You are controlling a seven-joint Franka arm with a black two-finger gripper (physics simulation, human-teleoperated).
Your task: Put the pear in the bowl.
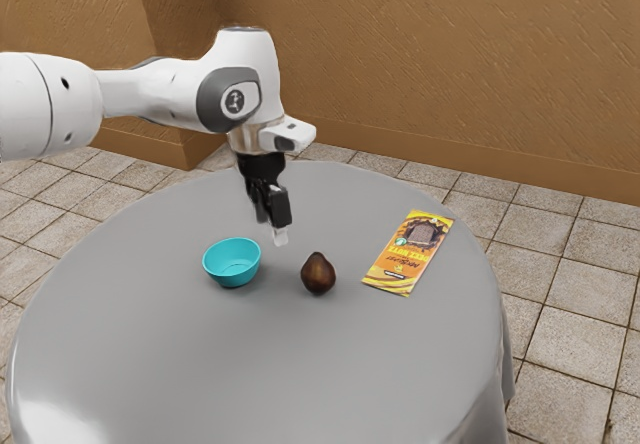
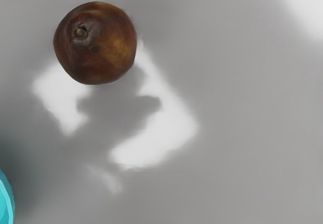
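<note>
1 white arm (image 1: 160, 94), bent, end effector (image 1: 279, 232) pointing down, above table (image 1: 180, 364)

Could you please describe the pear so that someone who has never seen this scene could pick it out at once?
On the round grey table, look between the turquoise bowl and the flat yellow-orange packet. The pear stands there, dark brown and rounded, narrowing to its stem; unlike its brightly coloured neighbours, it is solid, neither hollow nor flat.
</note>
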